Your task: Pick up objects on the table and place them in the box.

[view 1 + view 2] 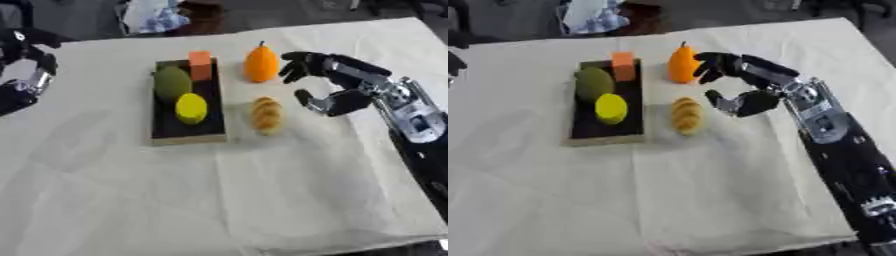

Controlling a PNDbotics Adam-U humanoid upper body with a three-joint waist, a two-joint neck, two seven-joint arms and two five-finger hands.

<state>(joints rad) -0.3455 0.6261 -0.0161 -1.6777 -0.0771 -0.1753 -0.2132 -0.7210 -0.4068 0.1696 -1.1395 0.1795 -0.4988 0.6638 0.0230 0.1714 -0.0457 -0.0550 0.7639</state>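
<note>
My right hand (337,85) has fingers and thumb spread, holding nothing, cupped toward the orange (261,63) at its 9 o'clock, ready to close. Bread (267,115) lies at 7 o'clock. The box (213,131) holds three items. Left hand (24,70) idles, curled, at the view's 9 o'clock edge.

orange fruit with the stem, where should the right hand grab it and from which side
Probably around its wide round belly, coming from its right side. The orange fruit stands upright, stem up, narrowing toward the top. The right hand is on that side but still too high, fingers open toward it; the box crowds its left side.
</note>
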